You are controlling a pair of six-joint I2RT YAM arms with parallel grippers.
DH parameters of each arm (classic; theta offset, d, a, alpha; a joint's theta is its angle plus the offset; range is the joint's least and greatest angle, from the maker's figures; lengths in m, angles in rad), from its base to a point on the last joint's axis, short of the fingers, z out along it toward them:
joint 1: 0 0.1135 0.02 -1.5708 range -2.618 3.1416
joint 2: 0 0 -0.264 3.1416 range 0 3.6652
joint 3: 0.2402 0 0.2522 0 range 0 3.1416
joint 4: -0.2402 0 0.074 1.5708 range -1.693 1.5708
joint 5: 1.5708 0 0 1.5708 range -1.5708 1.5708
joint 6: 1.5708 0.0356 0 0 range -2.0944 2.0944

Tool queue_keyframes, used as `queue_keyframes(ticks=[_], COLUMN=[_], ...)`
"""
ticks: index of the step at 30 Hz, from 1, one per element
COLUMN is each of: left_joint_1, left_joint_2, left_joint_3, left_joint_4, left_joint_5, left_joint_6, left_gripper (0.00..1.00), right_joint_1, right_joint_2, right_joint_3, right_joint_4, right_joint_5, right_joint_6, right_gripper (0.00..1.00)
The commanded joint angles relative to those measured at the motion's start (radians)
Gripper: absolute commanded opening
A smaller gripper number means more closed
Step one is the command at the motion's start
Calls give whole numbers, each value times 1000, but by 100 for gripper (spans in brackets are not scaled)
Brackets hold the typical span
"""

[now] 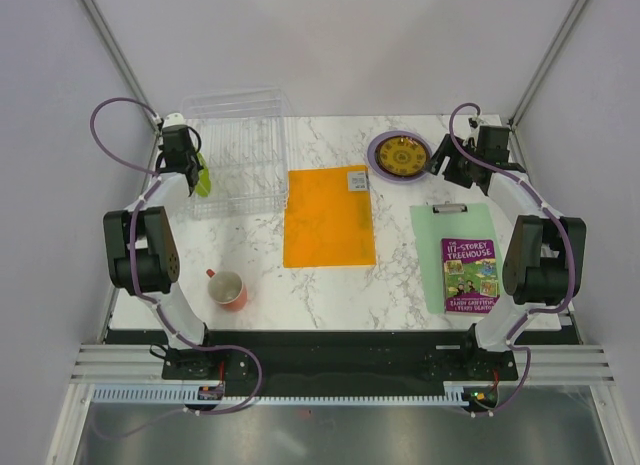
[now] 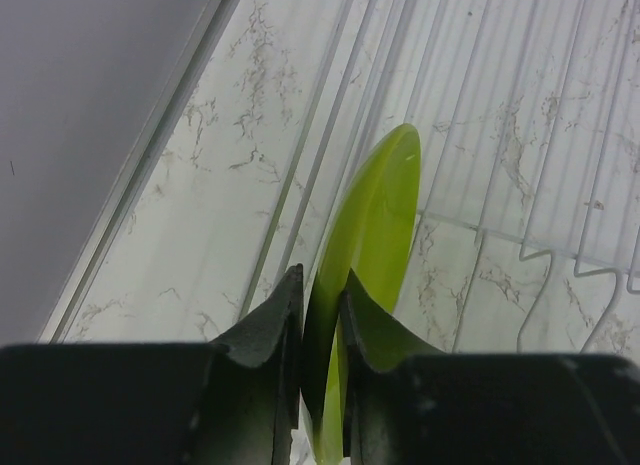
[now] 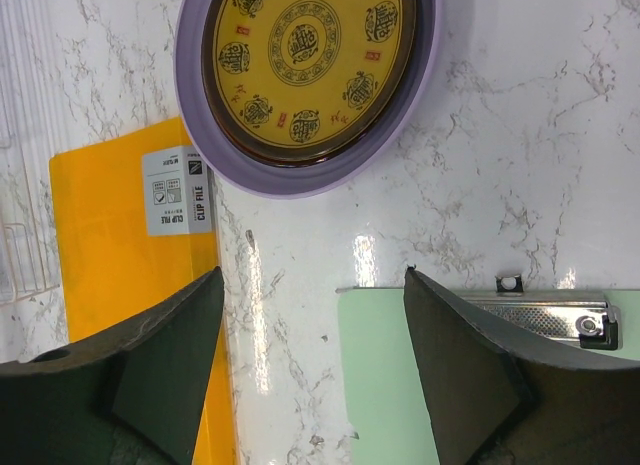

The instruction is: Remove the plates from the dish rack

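My left gripper [image 1: 200, 177] is shut on the rim of the lime green plate [image 2: 375, 235], which stands on edge at the left end of the clear dish rack [image 1: 238, 150]. The plate also shows in the top view [image 1: 204, 175]. The yellow patterned plate [image 1: 399, 153] lies on the lavender plate [image 1: 374, 153] at the back right of the table, with a dark rim between them. They also show in the right wrist view: yellow plate [image 3: 305, 55], lavender plate [image 3: 300, 177]. My right gripper [image 3: 312, 315] is open and empty, just right of that stack.
An orange folder [image 1: 328, 215] lies mid-table beside the rack. A green clipboard [image 1: 432, 240] with a purple book [image 1: 470, 275] lies at the right. A red mug [image 1: 228, 289] stands near the front left. Walls close both sides.
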Motion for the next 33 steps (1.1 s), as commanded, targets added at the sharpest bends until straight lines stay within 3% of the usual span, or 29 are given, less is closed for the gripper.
queue_keyframes(ticks=[1,3,14,24,27,33], left_joint_1=[-10,-15,-67,-92,-92,-92], left_joint_2=[-74,-93,-252,-464,-536,-642], left_joint_3=[39,52,53,24,-2,-134], left_joint_4=[24,13,6,-111,-172,-172], left_joint_5=[-24,-44,-140,-83,30,513], left_joint_6=[3,34,126,46,-36,-291], left_gripper=[10,2,2,2,2,2], right_joint_1=[4,6,15,50,73,265], right_joint_2=[-6,0,-49,-152,-175,-167], right_joint_3=[-8,-5,11,11,17,44], right_joint_4=[40,42,-9,-67,-59,46], right_joint_5=[-17,-23,1,21,-11,-90], right_joint_6=[-5,0,-14,-19,6,112], right_gripper=[80,80,80,81,81,82])
